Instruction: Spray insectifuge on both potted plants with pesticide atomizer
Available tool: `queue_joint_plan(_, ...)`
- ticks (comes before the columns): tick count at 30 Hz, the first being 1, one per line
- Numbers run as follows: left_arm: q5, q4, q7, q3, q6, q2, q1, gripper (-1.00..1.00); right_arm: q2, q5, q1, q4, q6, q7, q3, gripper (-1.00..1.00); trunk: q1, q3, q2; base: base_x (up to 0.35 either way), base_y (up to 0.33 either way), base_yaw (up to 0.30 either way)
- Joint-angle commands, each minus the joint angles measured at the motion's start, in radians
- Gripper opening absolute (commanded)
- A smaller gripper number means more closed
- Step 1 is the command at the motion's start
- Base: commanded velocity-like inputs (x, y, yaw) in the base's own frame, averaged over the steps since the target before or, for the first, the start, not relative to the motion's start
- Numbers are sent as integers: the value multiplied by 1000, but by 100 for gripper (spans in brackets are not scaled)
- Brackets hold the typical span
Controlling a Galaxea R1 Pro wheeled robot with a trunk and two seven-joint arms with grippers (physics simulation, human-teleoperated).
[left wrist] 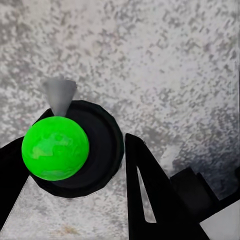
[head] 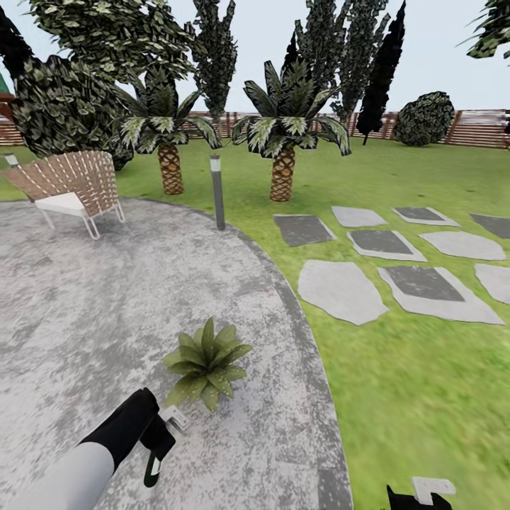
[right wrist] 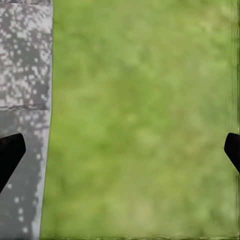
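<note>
Head view: left claw (head: 157,443) is holding the slim dark green-black pesticide atomizer (head: 151,471), hanging low over the round grey stone patio (head: 78,304), just beside the small potted plant with broad pointed green leaves (head: 207,365). Left wrist view is confirming it: black fingers (left wrist: 150,190) are clamping the bottle's round black body with bright green cap (left wrist: 56,148), grey nozzle cone pointing at bare stone. Right claw (right wrist: 120,150) is idling spread apart, gripping nothing, over the lawn (head: 425,368) at the patio edge. Judging the step as spraying this plant. Next move is calling for re-aiming the nozzle onto the leaves; second plant isn't located yet.
</note>
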Motion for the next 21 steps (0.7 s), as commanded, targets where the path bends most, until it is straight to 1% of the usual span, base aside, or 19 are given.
queue_joint_plan(1, -8, -2, -9, -4, 1, 1, 1, -100, 1, 6, -1, 0, -5, 8, -9, 100, 0, -1, 0, 0, 0, -284)
queue_joint_plan(2, -6, 0, -9, 8, 0, 2, 2, -100, 1, 6, -1, 0, -5, 8, -8, 100, 0, -1, 0, 0, 0, -288)
queue_joint_plan(5, 4, 2, -8, 108, -7, 10, 5, -100, 1, 6, -1, 0, -5, 8, -9, 100, 0, -1, 0, -13, 18, -249)
queue_joint_plan(7, 3, 6, -7, 138, -8, 12, 7, -100, 1, 6, -1, 0, -5, 8, -8, 100, 0, -1, 0, -109, 160, -78)
queue_joint_plan(11, 2, 9, -4, 148, -9, 14, 8, -100, 1, 7, -1, 0, -5, 9, -7, 100, 0, -1, 0, -169, 249, -13)
queue_joint_plan(15, 3, 12, 23, 148, -10, 14, 10, -100, 1, 7, -1, 1, -5, 9, -8, 100, 0, -1, 0, -154, 280, -1)
queue_joint_plan(21, 5, -1, 31, 149, -9, 10, 10, -100, 1, 6, -1, 0, -6, 8, -8, 100, 0, -1, 0, 1, 311, -1)
